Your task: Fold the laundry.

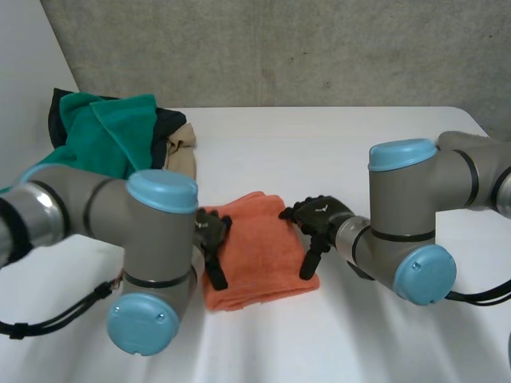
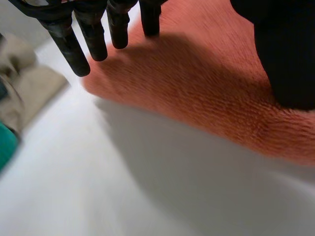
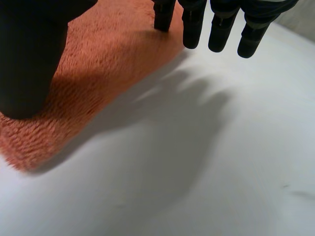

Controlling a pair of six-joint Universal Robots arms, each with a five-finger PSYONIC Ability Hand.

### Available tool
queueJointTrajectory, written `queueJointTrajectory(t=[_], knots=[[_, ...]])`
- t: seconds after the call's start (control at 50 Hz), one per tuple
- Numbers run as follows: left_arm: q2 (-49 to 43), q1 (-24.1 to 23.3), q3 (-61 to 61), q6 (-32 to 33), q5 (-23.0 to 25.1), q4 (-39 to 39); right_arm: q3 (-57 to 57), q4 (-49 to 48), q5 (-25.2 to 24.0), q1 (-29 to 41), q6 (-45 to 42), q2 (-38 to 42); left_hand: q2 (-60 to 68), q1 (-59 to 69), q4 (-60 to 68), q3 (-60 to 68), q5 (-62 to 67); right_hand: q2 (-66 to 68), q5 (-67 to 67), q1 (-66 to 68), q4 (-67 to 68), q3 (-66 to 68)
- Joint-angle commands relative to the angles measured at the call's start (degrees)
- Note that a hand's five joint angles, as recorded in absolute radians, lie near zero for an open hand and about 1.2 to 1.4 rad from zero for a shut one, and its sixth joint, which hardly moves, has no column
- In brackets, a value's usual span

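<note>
A folded orange towel (image 1: 259, 247) lies on the white table (image 1: 359, 152) between my two hands. My left hand (image 1: 211, 231) sits at the towel's left edge, open. In the left wrist view its straight fingers (image 2: 93, 34) reach over the towel (image 2: 216, 88) and its thumb (image 2: 285, 49) rests on the cloth. My right hand (image 1: 319, 219) is at the towel's right edge, also open. In the right wrist view its fingers (image 3: 219, 29) hang straight above the towel's edge and the table, with the thumb (image 3: 29, 59) down on the towel (image 3: 98, 64). Neither hand pinches the cloth.
A pile of laundry sits at the back left: a teal cloth (image 1: 108, 132) over dark fabric, with a beige cloth (image 1: 182, 152) beside it. The beige cloth (image 2: 29, 83) lies beyond my left fingertips. Bare table stretches to the right and front.
</note>
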Motion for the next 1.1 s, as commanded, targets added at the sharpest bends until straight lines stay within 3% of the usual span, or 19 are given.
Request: queueJointTrajectory(t=[0.02,0.18,0.36,0.44,0.72,1.02,1.08,1.1], knots=[[9.01,0.12,-0.69,0.66,2.64,3.29,6.35,-10.63,5.39,0.29,-3.79,-8.92,-0.07,0.84,-1.64,-1.18,-2.79,-2.29,-2.73,-0.84,-2.08,-2.04],[15.78,5.39,1.59,0.84,12.91,6.01,23.05,-24.78,5.83,4.51,-11.88,-19.04,-0.07,0.84,-1.64,-1.18,-2.79,-2.29,-2.73,-0.84,-2.08,-2.04],[17.11,8.47,5.37,0.31,37.85,4.44,35.71,-34.61,5.83,11.36,-12.14,-18.96,-0.07,0.84,-1.64,-1.18,-2.79,-2.29,-2.73,-0.84,-2.08,-2.04],[17.11,8.91,5.81,0.40,43.94,2.59,37.12,-41.12,5.74,12.42,-12.32,-16.60,-0.07,0.84,-1.64,-1.18,-2.79,-2.29,-2.73,-0.84,-2.08,-2.04],[15.88,8.47,5.99,0.31,42.63,2.15,32.30,-45.01,5.74,12.34,-13.46,-7.19,-0.07,0.84,-1.64,-1.18,-2.79,-2.29,-2.73,-0.84,-2.08,-2.04],[16.23,8.64,6.96,0.13,42.64,2.23,27.82,-45.89,5.31,12.16,-12.93,-5.78,-0.07,0.84,-1.64,-1.18,-2.79,2.00,1.55,3.45,2.21,2.25],[16.14,8.56,7.22,0.13,42.63,2.23,26.93,-45.80,5.31,12.07,-12.93,-5.42,-0.07,0.84,-1.64,-1.18,-2.79,6.02,5.57,7.47,6.23,6.27],[16.23,8.56,7.40,0.05,42.63,2.23,26.06,-45.71,5.22,12.07,-12.93,-4.90,-0.07,0.84,-1.64,-1.18,-2.79,13.70,13.25,15.15,13.91,13.95]])
